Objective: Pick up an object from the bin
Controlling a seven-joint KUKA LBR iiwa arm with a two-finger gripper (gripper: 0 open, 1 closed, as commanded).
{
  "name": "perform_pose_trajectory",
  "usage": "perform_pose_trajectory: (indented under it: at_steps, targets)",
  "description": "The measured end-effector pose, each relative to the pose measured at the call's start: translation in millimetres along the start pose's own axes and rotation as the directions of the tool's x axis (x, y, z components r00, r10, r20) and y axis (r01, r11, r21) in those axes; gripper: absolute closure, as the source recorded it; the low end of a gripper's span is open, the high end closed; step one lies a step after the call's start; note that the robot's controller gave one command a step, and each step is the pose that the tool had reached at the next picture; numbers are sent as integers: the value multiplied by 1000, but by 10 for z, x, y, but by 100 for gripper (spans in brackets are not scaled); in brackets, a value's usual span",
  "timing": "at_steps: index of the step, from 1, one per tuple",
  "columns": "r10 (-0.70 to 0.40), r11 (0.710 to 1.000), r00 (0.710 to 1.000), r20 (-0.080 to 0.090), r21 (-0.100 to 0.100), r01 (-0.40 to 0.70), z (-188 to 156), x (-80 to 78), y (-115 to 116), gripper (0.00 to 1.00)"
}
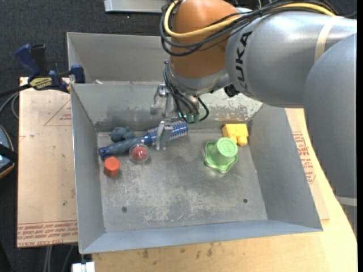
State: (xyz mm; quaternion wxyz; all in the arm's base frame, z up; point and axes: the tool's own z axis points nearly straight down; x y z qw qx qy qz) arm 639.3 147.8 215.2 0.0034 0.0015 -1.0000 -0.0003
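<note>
My gripper (164, 132) hangs low near the bin's back wall, left of the middle. It stands right against a blue brush (178, 130) with a white-ribbed head, at the point where the head meets its handle. The blue handle runs down-left toward a small clear ball with a red core (138, 152). A grey-blue lump (120, 133) lies just behind that handle. I cannot see whether anything is gripped.
A red hexagonal block (112, 166) lies at the left. A green round cup (220, 154) and a yellow brick (236, 132) sit to the gripper's right. The arm and its orange cover loom over the back of the bin.
</note>
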Motion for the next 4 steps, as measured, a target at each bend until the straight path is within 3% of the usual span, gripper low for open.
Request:
perform_pose_trajectory:
  at_steps: [1,2,3,4]
  targets:
    - [50,999,999,14,-3,-50,1300,-146,145,0]
    - [53,999,999,8,-1,-53,1336,-133,132,100]
    - [67,998,998,17,-2,-67,309,-142,-65,100]
    - [84,996,996,17,-2,-84,-571,16,-251,100]
